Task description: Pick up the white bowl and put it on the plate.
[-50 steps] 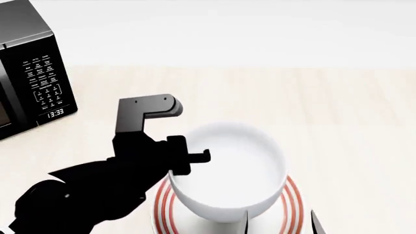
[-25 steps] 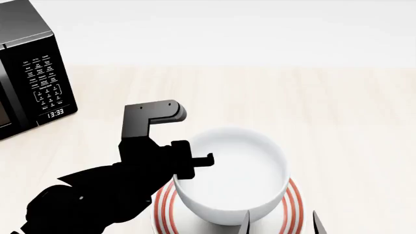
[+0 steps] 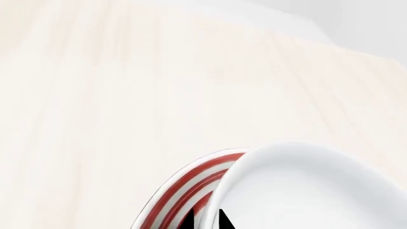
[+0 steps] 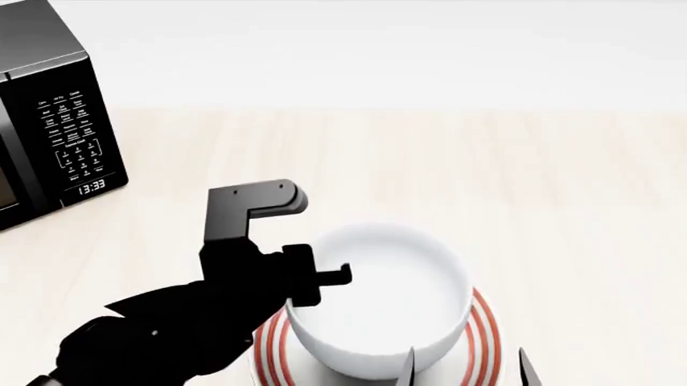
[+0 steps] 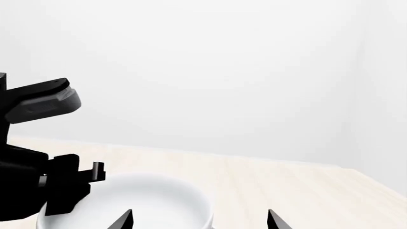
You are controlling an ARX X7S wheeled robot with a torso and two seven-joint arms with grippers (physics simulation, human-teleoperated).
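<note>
The white bowl (image 4: 387, 301) is over the red-ringed plate (image 4: 485, 334), low on it or just above; I cannot tell if they touch. My left gripper (image 4: 322, 277) is shut on the bowl's left rim, one finger inside and one outside. In the left wrist view the fingertips (image 3: 221, 220) straddle the bowl's wall (image 3: 305, 191), with the plate's red rings (image 3: 181, 191) beneath. My right gripper (image 4: 464, 371) is open and empty at the near right edge of the plate. In the right wrist view (image 5: 200, 220) it is beside the bowl (image 5: 133, 200).
A black microwave (image 4: 54, 121) stands at the far left of the pale wood table (image 4: 558, 201). The left arm (image 4: 150, 338) lies over the table's near left. A white wall runs along the back.
My left gripper has lowered the bowl toward the plate, so more of the red rings is now covered. The right gripper has stayed in place.
</note>
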